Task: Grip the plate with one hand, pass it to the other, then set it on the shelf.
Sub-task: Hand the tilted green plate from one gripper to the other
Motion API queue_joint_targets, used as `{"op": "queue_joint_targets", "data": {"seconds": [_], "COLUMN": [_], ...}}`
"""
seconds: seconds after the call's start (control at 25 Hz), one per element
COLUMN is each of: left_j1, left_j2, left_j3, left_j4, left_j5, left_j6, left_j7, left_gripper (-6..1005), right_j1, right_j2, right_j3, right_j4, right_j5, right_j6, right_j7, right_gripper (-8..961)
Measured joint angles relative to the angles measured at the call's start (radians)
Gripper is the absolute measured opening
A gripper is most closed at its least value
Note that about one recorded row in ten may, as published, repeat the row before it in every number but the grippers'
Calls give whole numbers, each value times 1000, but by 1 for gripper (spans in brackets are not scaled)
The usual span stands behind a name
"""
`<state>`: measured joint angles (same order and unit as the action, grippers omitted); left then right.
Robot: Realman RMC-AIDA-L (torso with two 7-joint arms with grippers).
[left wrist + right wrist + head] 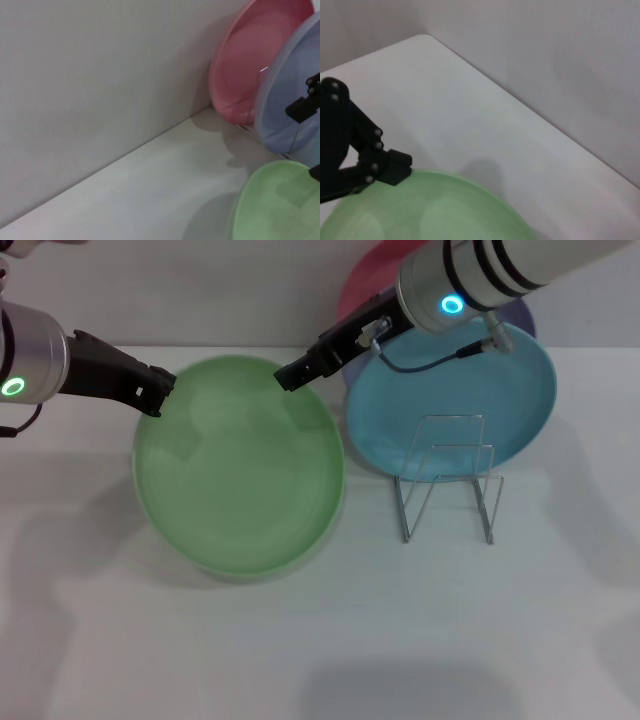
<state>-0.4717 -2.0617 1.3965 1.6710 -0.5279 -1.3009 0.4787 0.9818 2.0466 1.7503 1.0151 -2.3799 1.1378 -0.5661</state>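
Holding the stage here is the table (300, 660), with the green plate (240, 465) the biggest thing on or over it, left of the wire shelf (447, 480) and well apart from its loops. You should expect the plate to feel light and stiff, a smooth plastic that could slip, so its shallow raised rim is the place to pinch, not the flat middle. Whether it rests on the table or hangs just above it, you cannot tell for sure. Behind the shelf a turquoise plate (455, 400) stands, with a lavender plate (287, 95) and a pink plate (255, 55) behind it.

Your left gripper (155, 390) sits at the plate's far left rim and appears clamped on it. Your right gripper (292, 375) reaches the far rim on the other side, touching or nearly so; whether its fingers are spread or closed there, you cannot tell.
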Motion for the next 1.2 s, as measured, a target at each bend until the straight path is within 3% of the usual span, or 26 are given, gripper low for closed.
{"op": "queue_joint_targets", "data": {"seconds": [0.76,1.2], "left_j1": [-13,-13], "left_j2": [0,0], "left_j3": [-9,-12], "left_j4": [-2,-2], "left_j5": [0,0], "left_j6": [0,0], "left_j7": [1,2], "left_gripper": [15,16], "right_j1": [19,27], "right_j2": [10,15], "right_j3": [-49,-49], "right_j4": [-66,-88], "right_j5": [0,2], "right_j6": [-95,-131], "right_j7": [-27,-32], "right_gripper": [818,671]}}
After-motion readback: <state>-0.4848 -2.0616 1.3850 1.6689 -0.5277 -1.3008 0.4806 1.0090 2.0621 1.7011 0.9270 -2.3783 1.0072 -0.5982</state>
